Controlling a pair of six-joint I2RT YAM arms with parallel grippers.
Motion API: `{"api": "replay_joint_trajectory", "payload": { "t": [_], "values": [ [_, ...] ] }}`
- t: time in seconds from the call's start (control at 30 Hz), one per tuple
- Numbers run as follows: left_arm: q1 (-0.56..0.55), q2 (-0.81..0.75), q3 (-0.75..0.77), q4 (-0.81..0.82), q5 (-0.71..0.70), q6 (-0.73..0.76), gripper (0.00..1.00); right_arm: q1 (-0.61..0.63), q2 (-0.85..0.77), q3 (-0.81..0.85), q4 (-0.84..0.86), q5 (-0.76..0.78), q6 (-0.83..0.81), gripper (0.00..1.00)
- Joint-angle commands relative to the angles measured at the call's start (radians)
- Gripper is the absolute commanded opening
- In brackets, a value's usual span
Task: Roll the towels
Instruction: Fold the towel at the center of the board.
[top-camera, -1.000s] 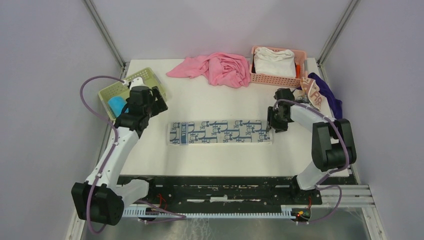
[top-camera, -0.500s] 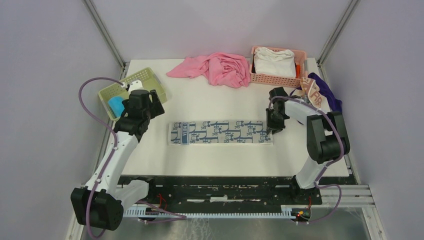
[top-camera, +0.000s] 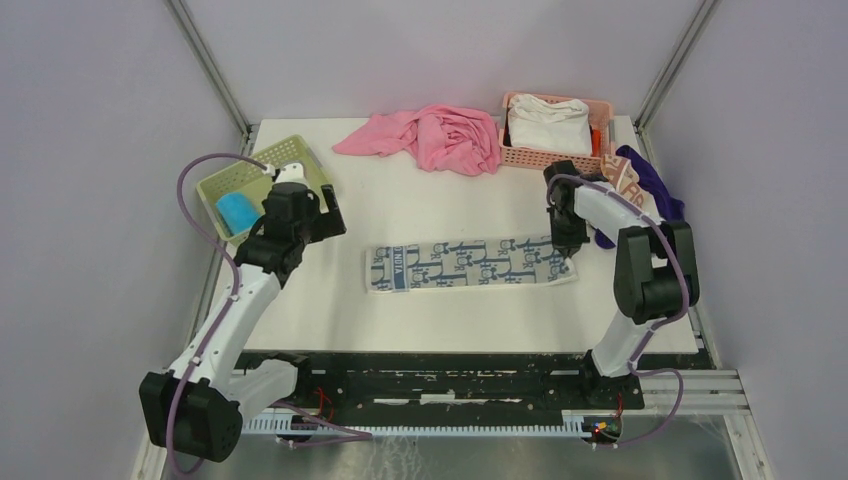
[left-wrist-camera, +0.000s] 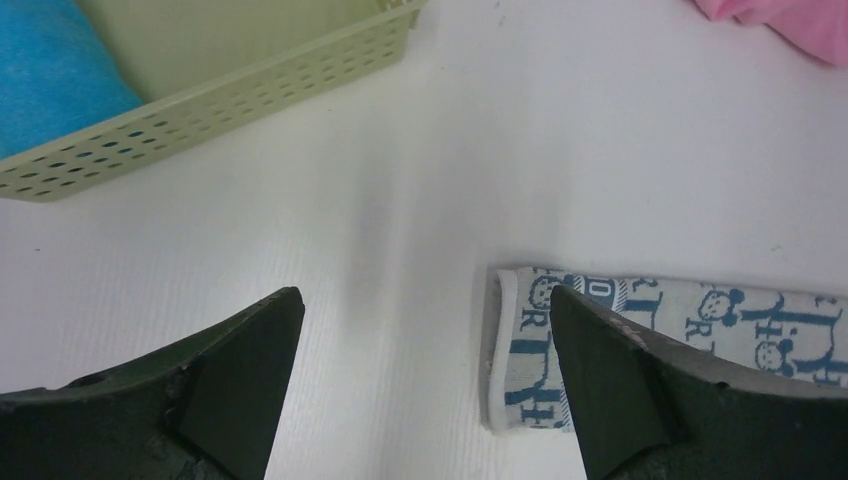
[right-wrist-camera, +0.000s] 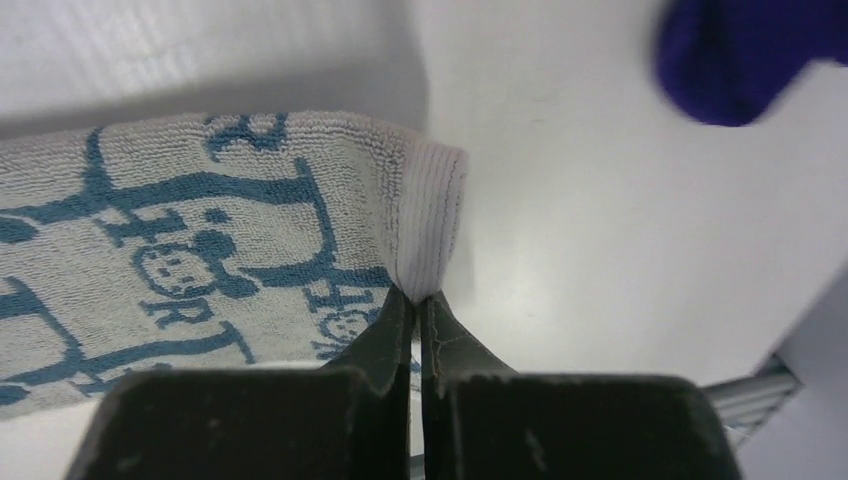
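Right hand (right-wrist-camera: 418, 300) pinches the end hem of the printed towel (top-camera: 470, 264), a flat strip lying across the table (top-camera: 450, 320); left hand (left-wrist-camera: 425, 310), spread wide, hovers to the left of its other end. Rolling appears about to start: the pinched edge needs turning inward.

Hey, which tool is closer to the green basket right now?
Left. The left tool hangs open right beside the green basket; the right tool is far across, shut on one end of the printed towel.
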Motion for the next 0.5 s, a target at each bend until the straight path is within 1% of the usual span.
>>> {"api": "replay_joint_trajectory", "payload": {
  "t": [0.0,0.07,0.17,0.2,0.27,0.4,0.47],
  "values": [
    [-0.022,0.021,0.006,0.055,0.116,0.037,0.99,-0.01,-0.059,0.127,-0.132,0.33,-0.042,0.0],
    [-0.03,0.034,0.01,0.058,0.172,0.03,0.99,-0.01,-0.07,0.157,-0.161,0.398,-0.038,0.0],
    [-0.041,0.056,-0.008,0.082,0.268,-0.006,0.99,0.007,-0.086,0.2,-0.192,0.362,-0.039,0.0],
    [-0.044,0.061,-0.02,0.097,0.297,-0.032,0.99,0.019,-0.09,0.212,-0.202,0.327,-0.04,0.0],
    [-0.049,0.07,-0.054,0.141,0.355,-0.097,1.0,0.044,-0.1,0.226,-0.214,0.203,-0.042,0.0],
    [-0.058,0.109,-0.142,0.261,0.451,-0.24,0.93,0.119,-0.124,0.235,-0.201,0.002,-0.012,0.01],
    [-0.063,0.139,-0.16,0.297,0.485,-0.285,0.91,0.164,-0.116,0.256,-0.202,-0.044,0.009,0.01]
  ]
}}
